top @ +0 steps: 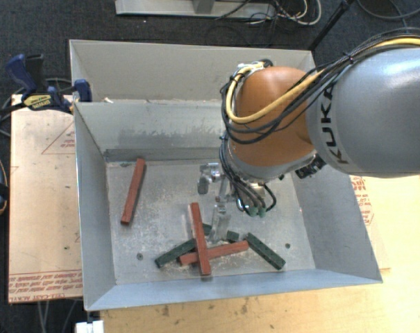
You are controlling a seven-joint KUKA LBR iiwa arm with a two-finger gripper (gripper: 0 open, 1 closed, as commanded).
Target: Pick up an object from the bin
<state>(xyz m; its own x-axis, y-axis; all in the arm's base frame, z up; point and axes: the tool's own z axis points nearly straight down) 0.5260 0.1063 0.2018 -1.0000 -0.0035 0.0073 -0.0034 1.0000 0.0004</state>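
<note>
Against the left part of the grey bin [91,207] floor, 1 red-brown bar [133,191] lies alone, well apart from everything else and from the arm. Further right, near the front wall, sits a small heap of about 4 bars: a dark green bar [173,254] at its left end, a long red bar [200,241] running toward the front wall, and a second red bar [223,250] crossing it. The gripper [220,222] is low in the bin, just right of the long red bar and above the crossing one, close to both. Whether the claw is apart, together or clamped on anything cannot be told from this angle, and no bar is seen lifted. Another dark green bar [266,252] closes the heap on the right. By my reading the approach is done; the grasp and the lift out of the bin are both left to do.
</note>
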